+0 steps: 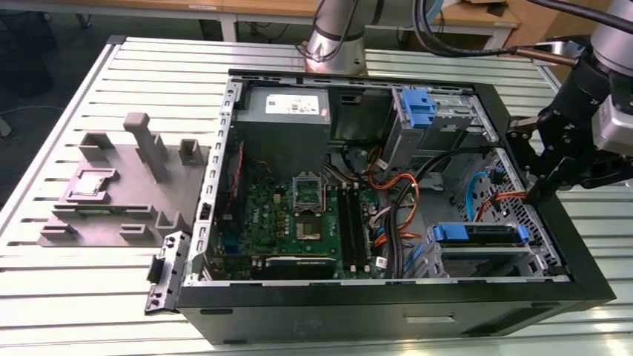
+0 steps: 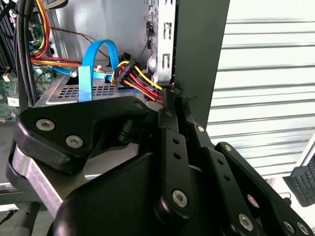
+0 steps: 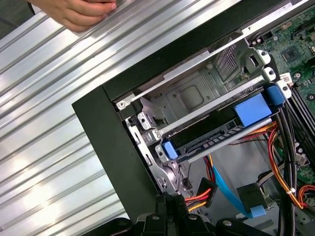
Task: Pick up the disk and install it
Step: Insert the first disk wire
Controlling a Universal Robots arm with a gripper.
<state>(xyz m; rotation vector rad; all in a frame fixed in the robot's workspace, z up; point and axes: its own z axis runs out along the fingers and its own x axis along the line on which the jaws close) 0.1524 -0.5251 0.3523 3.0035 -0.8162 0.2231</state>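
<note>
The disk point(image 1: 479, 233) lies in the grey drive bay point(image 1: 485, 259) at the near corner of the open computer case, on the exterior view's right. Its blue carrier faces into the case. In the first wrist view the disk point(image 3: 216, 132) sits in one slot of the bay, dark edge outward, with blue tabs at both ends. My gripper point(image 1: 540, 197) hangs over the case wall beside that bay, apart from the disk. In both wrist views its black fingers point(image 2: 170, 123) are closed on the end of a red, yellow and black power cable point(image 3: 203, 193).
The black case point(image 1: 396, 311) stands on a slatted aluminium table point(image 1: 99, 297). Inside are a motherboard point(image 1: 296, 215), a grey power supply point(image 1: 287, 111), a blue bracket point(image 1: 416, 109) and loose orange, black and blue cables point(image 2: 96, 61). A grey fixture point(image 1: 118, 185) sits beside the case. A hand point(image 3: 78, 12) rests on the table.
</note>
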